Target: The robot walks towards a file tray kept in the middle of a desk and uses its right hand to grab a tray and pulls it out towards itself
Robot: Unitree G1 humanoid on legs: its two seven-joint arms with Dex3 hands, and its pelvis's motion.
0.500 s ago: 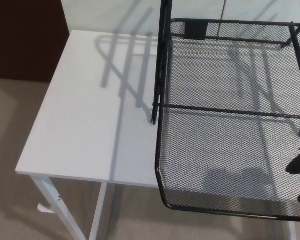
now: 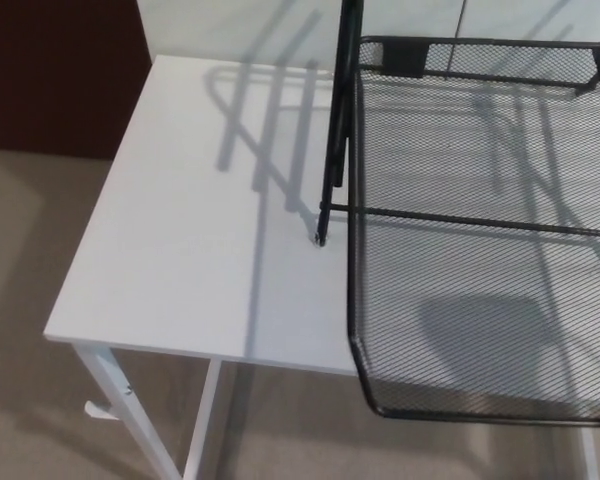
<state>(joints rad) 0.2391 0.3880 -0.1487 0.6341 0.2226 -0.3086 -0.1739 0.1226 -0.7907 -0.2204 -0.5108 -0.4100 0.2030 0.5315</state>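
1. A white counter stands on thin white legs over a beige carpet.
2. On the counter's right part sits a black wire file rack, its upright post coming down to a foot on the white top.
3. A black mesh tray is drawn out of the rack towards the viewer; its front rim hangs past the counter's near edge.
4. A thin crossbar of the rack runs over the tray.
5. The rack throws striped shadows across the counter, and a soft dark patch lies on the mesh.
6. Neither of the robot's hands shows from the head view, so nothing can be said of their hold.
7. A dark brown panel fills the upper left corner.
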